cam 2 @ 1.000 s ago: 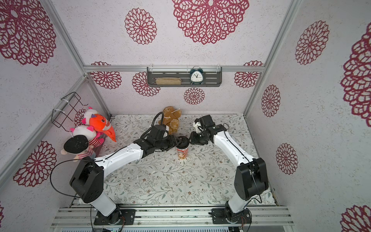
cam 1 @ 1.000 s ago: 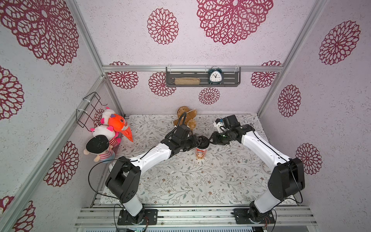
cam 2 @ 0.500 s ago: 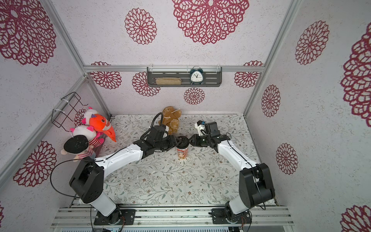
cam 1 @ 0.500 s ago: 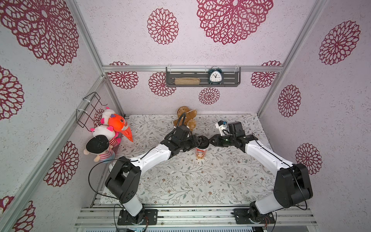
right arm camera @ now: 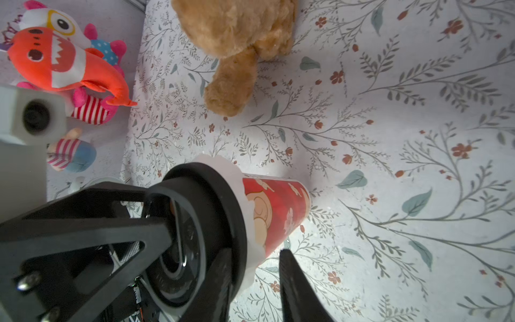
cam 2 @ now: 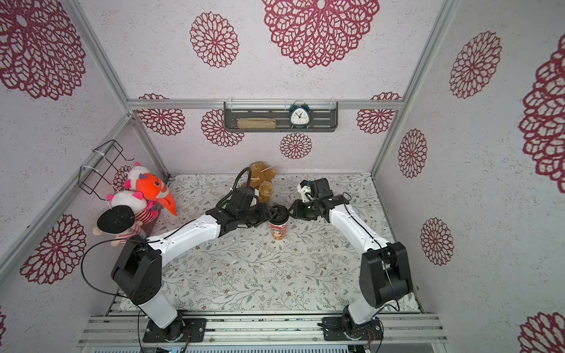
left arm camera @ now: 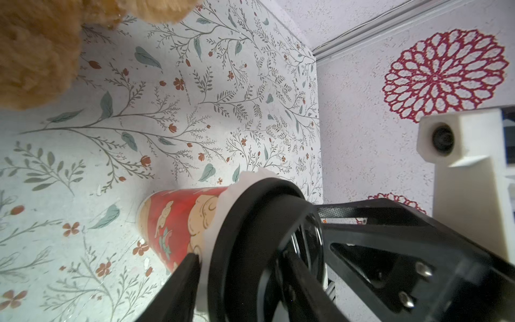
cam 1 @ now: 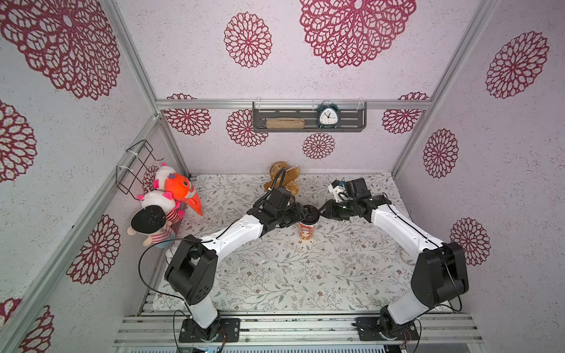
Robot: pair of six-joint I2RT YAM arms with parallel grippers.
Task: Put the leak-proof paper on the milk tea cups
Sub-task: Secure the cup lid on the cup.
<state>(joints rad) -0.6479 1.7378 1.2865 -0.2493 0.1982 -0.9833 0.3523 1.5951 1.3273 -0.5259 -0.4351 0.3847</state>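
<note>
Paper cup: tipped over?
No, the paper cup stands upright on the floral tabletop with the black lid on top.

Teddy bear: back of floral table | plush toys: left wall, below wire basket | alarm clock: wall shelf | black lid: mid-table

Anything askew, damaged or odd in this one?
Yes. On the milk tea cup, the leak-proof paper sticks out from under the black lid in a crumpled, ragged frill rather than lying flat. Small white scraps also dot the table mat.
</note>
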